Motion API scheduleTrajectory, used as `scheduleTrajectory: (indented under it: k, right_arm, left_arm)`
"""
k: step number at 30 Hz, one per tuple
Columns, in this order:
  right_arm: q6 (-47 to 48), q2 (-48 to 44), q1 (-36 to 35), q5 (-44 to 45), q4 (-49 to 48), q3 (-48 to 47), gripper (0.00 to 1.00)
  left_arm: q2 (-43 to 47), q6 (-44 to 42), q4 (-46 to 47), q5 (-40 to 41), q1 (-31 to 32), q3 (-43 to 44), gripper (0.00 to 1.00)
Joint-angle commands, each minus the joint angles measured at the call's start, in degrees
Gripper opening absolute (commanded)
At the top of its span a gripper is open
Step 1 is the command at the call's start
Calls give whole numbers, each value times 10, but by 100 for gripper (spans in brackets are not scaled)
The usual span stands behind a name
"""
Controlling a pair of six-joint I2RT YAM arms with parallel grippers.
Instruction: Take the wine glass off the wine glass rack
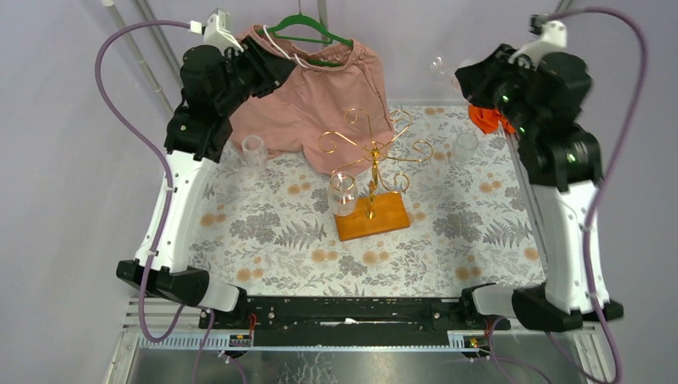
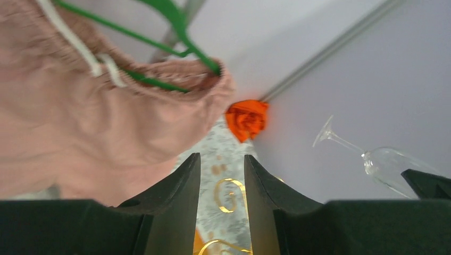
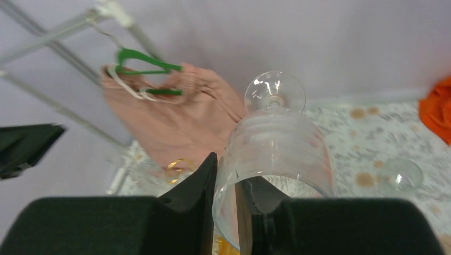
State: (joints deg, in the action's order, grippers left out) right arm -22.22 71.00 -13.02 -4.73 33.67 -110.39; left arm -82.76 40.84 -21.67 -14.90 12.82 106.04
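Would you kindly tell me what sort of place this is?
Probably a robotics test bench, not a home: robot arms bolted to a floral-covered table, bare walls, and staged props such as a gold rack and shorts on a hanger.

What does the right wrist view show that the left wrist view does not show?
Only right wrist: a second glass on the table. Both: the left tool, the right tool pinching the rim of the wine glass, the pink shorts, the green hanger, the orange cloth, a gold curl of the wine glass rack.
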Motion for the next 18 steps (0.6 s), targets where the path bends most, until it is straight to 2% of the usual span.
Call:
scheduleTrajectory:
  k: [1, 5, 9, 18]
  right_arm:
    - [50, 79, -2, 77, 89, -52, 0]
    - [65, 143, -2, 82, 130, -102, 0]
    - [87, 220, -2, 78, 191, -164, 0]
    - [123, 333, -2, 65, 238, -165, 0]
  left_arm:
    - [10, -76, -144, 136, 13, 5, 42]
    - [29, -92, -180, 185, 24, 0, 41]
    - [63, -97, -181, 187, 28, -35, 42]
    - [120, -110, -187, 169, 31, -59, 45]
